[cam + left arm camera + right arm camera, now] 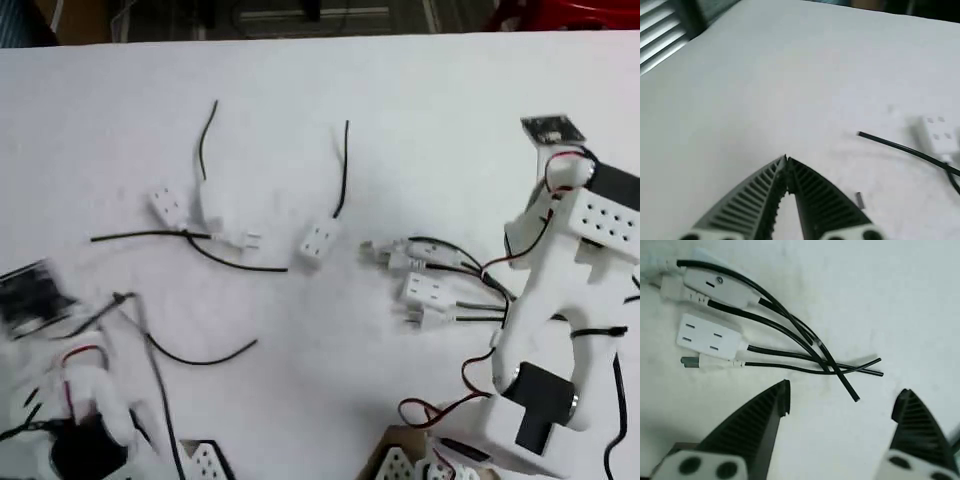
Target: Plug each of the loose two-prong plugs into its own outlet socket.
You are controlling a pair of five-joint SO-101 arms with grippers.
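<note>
White two-prong plugs and white slotted sockets, each on a short black cord, lie loose on a white surface (420, 120). In the right wrist view a socket (710, 336) shows two pairs of slots face up. A plug (705, 361) lies just beside it, its grey prongs pointing away from its cord (790, 369). The cords cross others in a bundle whose ends lie ahead of the gap between the right fingers (755, 425). Those fingers stand wide open above the surface, holding nothing and touching none of the bundle. In the high view this cluster sits near the right arm (560, 300). Farther left lie a second socket (320, 241), a second plug (245, 240) and a third socket (167, 206), well apart from both arms. The left fingers (815, 200) are closed tip to tip and empty over bare surface; a socket and a cord end lie off to one side, apart from them.
</note>
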